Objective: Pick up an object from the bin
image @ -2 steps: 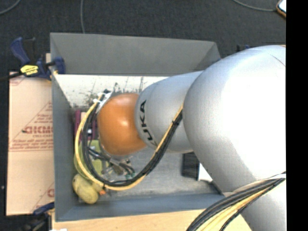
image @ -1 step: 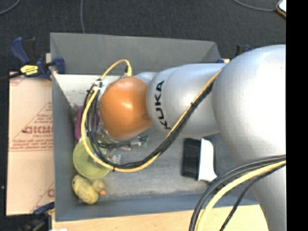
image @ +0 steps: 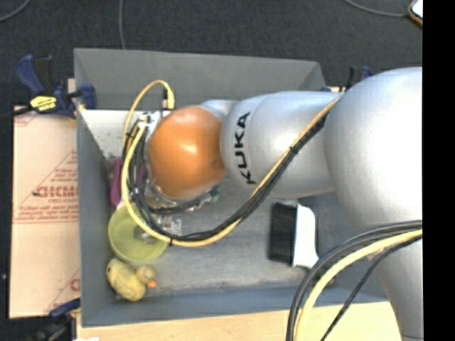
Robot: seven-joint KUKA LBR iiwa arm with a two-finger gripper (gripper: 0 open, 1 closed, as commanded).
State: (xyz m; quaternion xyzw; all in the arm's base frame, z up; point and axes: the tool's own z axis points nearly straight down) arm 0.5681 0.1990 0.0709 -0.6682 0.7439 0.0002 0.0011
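My gripper (image: 169, 219) hangs low over the left part of the bin, mostly hidden under the arm's orange cover, with just a bit of its grey body showing. Right below and to its left lies a yellow-green round cup (image: 128, 234), partly covered by the gripper. A purple thing (image: 115, 181) stands against the left wall just above the cup, half hidden by the cables. A yellow rubber duck (image: 129, 279) with an orange beak sits in the front left corner, a little apart from the gripper.
A black and white brush (image: 291, 233) lies on the bin floor to the right, below the arm. The arm spans the bin from the right and hides its middle and back. Bare floor shows between duck and brush.
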